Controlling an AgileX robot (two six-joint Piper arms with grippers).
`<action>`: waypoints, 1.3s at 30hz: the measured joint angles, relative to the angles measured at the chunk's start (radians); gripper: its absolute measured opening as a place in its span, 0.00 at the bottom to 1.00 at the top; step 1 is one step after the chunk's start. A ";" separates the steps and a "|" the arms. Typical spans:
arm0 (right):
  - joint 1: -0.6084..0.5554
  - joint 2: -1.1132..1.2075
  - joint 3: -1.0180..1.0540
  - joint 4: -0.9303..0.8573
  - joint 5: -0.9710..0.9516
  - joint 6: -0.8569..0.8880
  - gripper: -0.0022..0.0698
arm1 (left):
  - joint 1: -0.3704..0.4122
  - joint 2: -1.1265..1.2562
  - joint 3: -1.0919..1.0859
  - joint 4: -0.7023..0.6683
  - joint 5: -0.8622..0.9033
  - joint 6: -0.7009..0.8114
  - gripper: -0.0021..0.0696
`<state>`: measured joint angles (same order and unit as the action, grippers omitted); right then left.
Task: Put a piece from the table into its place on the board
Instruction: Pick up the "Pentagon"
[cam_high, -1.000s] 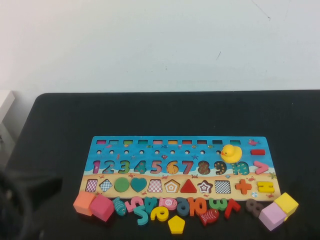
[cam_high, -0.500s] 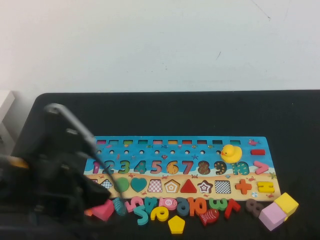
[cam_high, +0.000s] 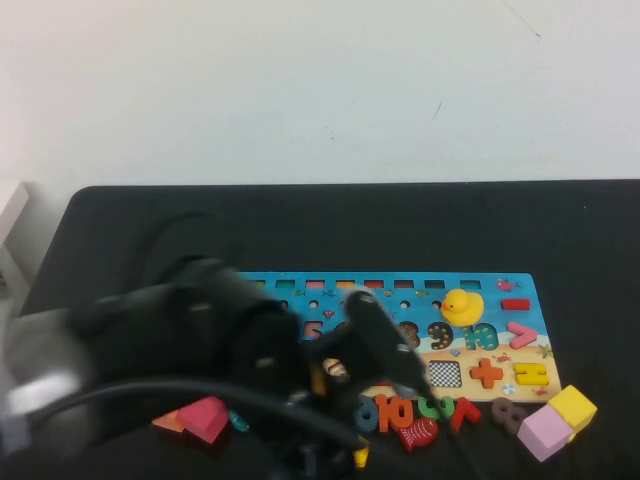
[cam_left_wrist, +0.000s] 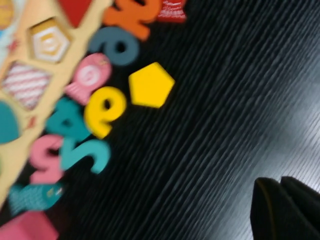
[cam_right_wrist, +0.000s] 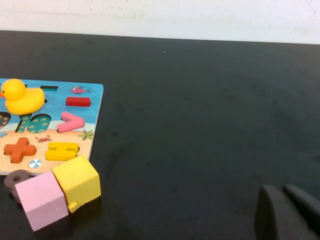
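Note:
The blue number-and-shape board (cam_high: 480, 288) lies on the black table, its left half hidden by my blurred left arm (cam_high: 250, 340). In the left wrist view a yellow pentagon piece (cam_left_wrist: 151, 85) lies loose on the table next to a yellow digit (cam_left_wrist: 104, 110), a pink fish (cam_left_wrist: 87, 77) and teal digits. The board's pentagon recess (cam_left_wrist: 49, 42) is nearby. My left gripper (cam_left_wrist: 277, 182) is shut and empty, above bare table in front of these pieces. My right gripper (cam_right_wrist: 280, 192) is shut and empty, off to the right of the board.
A yellow duck (cam_high: 462, 305) stands on the board's right part. A pink cube (cam_high: 545, 432) and a yellow cube (cam_high: 572, 407) sit at the board's front right corner. Red and pink blocks (cam_high: 200, 417) lie at the front left. Loose digits line the front edge.
My left arm has swept from the front left corner rightward over the board and now covers its left half. The pieces on the table have not moved.

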<state>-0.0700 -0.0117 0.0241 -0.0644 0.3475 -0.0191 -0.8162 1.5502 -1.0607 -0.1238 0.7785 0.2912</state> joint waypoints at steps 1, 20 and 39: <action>0.000 0.000 0.000 0.000 0.000 0.000 0.06 | -0.011 0.034 -0.025 0.000 0.013 -0.010 0.03; 0.000 0.000 0.000 0.000 0.000 0.000 0.06 | -0.077 0.463 -0.318 0.027 0.230 -0.221 0.15; 0.000 0.000 0.000 0.000 0.002 0.000 0.06 | -0.068 0.463 -0.328 0.101 0.131 -0.482 0.64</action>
<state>-0.0700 -0.0117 0.0241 -0.0644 0.3491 -0.0191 -0.8841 2.0130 -1.3891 -0.0232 0.9097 -0.1908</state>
